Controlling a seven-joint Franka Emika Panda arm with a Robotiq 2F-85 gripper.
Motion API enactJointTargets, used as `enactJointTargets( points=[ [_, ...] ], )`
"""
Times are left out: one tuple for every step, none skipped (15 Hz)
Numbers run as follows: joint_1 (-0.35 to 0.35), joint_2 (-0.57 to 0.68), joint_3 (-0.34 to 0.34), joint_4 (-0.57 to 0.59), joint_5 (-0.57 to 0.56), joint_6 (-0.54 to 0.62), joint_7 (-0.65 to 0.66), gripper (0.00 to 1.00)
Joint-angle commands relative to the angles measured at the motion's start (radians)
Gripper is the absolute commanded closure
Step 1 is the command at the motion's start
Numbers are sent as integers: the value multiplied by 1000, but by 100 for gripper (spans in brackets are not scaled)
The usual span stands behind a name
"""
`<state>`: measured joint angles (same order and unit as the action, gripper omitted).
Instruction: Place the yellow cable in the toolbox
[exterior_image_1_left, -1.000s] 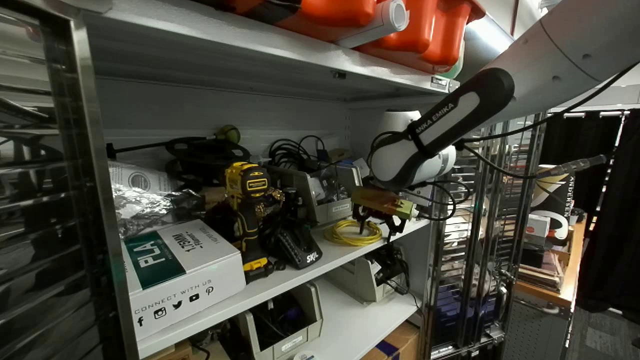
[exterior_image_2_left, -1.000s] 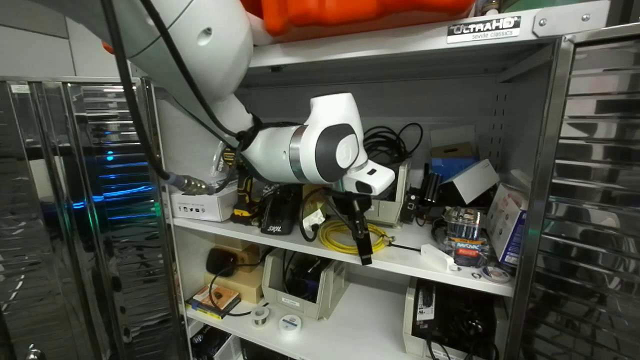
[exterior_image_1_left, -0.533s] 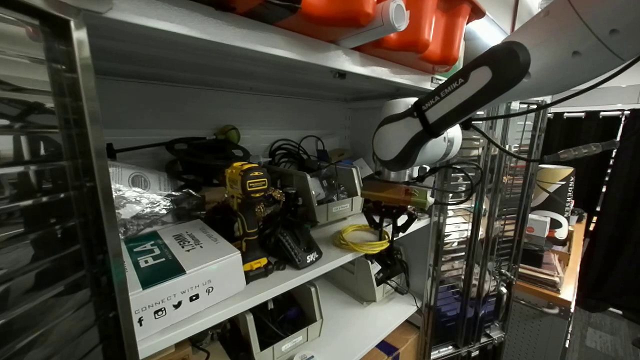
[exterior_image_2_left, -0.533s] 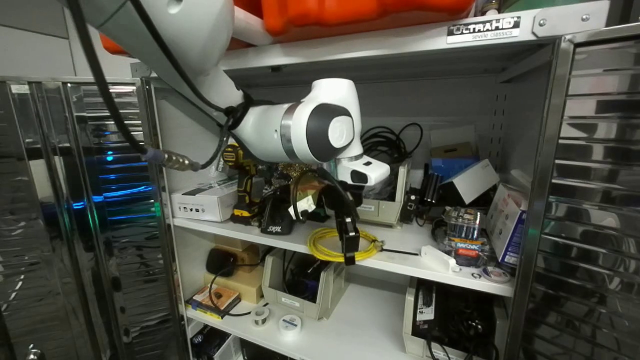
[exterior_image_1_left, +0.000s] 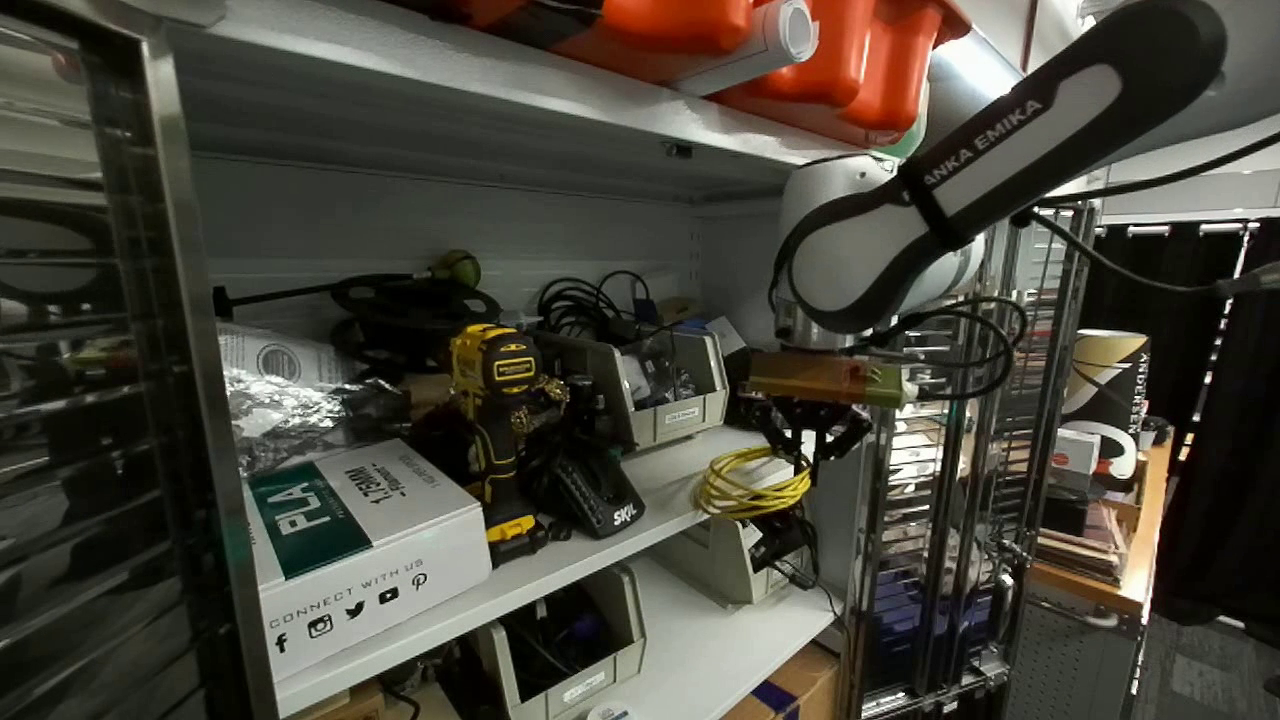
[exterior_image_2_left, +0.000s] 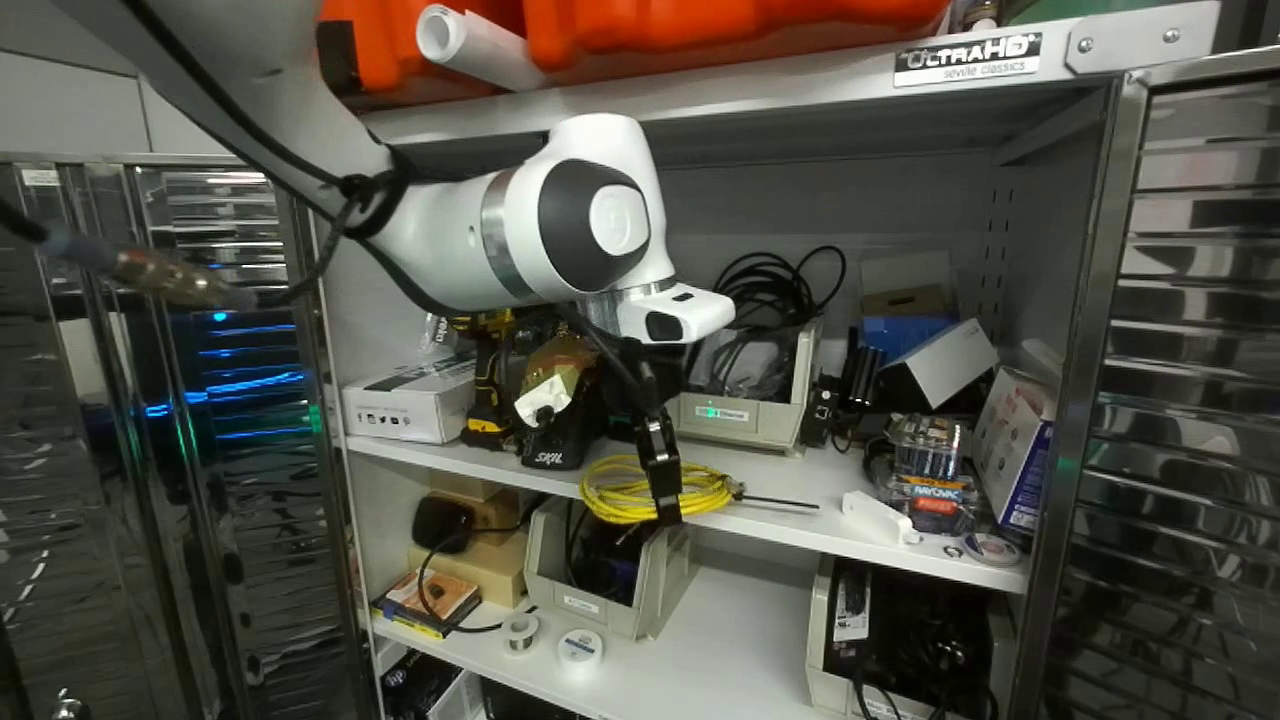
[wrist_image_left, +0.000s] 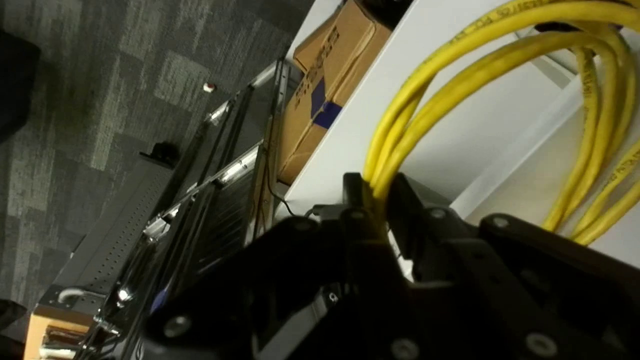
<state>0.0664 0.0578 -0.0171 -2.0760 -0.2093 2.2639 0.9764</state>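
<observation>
My gripper is shut on one side of the yellow cable, whose strands run up from between the black fingers in the wrist view. The loose coil also shows in both exterior views, where the cable juts out past the front edge of the middle shelf. Whether part of it still rests on that shelf I cannot tell. A pale grey bin behind the coil, filled with bagged things, fits the toolbox. Similar bins stand lower down, so which one is meant is unclear.
The yellow-and-black drill, a charger and a green-and-white box share the shelf. Below are grey bins and solder spools. Orange cases sit overhead. To the right lie battery packs.
The jaws have closed on the cable. Arm and coil have shifted together toward the shelf front, rightward in one exterior view and leftward in the other; the wrist has risen.
</observation>
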Motion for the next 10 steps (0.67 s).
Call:
enactJointTargets(
  points=[
    [-1, -171, 22, -163, -111, 160, 129, 97],
    [-9, -197, 33, -185, -141, 199, 167, 96],
    [-18, -223, 43, -202, -159, 234, 199, 96],
    [-27, -242, 54, -213, -178, 267, 234, 96],
    [-37, -258, 65, -218, -194, 297, 271, 96],
    [-50, -269, 77, -217, -209, 327, 307, 96],
    [-65, -271, 90, -209, -236, 357, 347, 96],
    [-83, -269, 103, -199, -268, 388, 388, 96],
    [-105, -255, 115, -178, -307, 421, 432, 96],
    [-130, -243, 129, -162, -354, 456, 484, 96]
  ],
)
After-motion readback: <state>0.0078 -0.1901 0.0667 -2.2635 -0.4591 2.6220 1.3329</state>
